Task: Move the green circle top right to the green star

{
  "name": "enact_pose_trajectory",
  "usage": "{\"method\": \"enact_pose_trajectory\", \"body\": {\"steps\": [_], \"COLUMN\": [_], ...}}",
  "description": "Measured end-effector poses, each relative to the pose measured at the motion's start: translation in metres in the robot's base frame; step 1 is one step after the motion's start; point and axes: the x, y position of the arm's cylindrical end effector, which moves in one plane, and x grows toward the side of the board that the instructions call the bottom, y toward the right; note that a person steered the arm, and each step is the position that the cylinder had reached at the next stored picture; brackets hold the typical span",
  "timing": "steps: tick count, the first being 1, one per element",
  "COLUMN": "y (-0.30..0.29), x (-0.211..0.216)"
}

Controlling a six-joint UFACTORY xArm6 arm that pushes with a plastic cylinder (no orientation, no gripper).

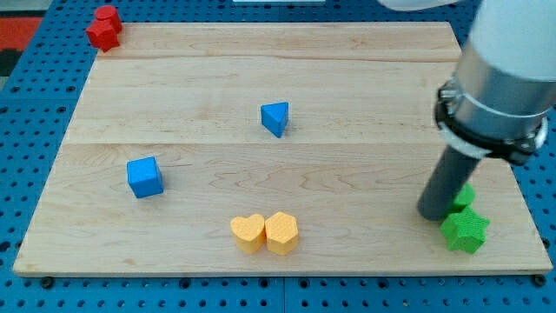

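Our arm ends in a straight dark rod with no fingers to open or close, so there is no grasp to report. My tip (432, 215) rests on the wooden board (261, 87) near the view's bottom right corner. Just to the view's right of my tip, touching or nearly touching the rod, sits a green block (463, 196), mostly hidden behind the rod; we take it to be the green circle, though its shape cannot be made out. Immediately below that block and to the lower right of my tip lies the green star (465, 231), touching or almost touching the green block above it.

Further out, to the view's left of my tip along the bottom edge, a yellow hexagon-like block (281, 232) and a yellow heart (248, 233) sit pressed side by side. Up and to the left of my tip stands a blue triangular block (274, 117). Well beyond it, towards the view's left, is a blue cube (144, 176). Farthest from my tip, at the board's top left corner, sits a red block (103, 28), partly over the edge.
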Motion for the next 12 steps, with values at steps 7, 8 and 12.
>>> {"method": "enact_pose_trajectory", "body": {"steps": [7, 8, 12], "y": [-0.021, 0.046, 0.038], "x": [-0.107, -0.114, -0.038]}}
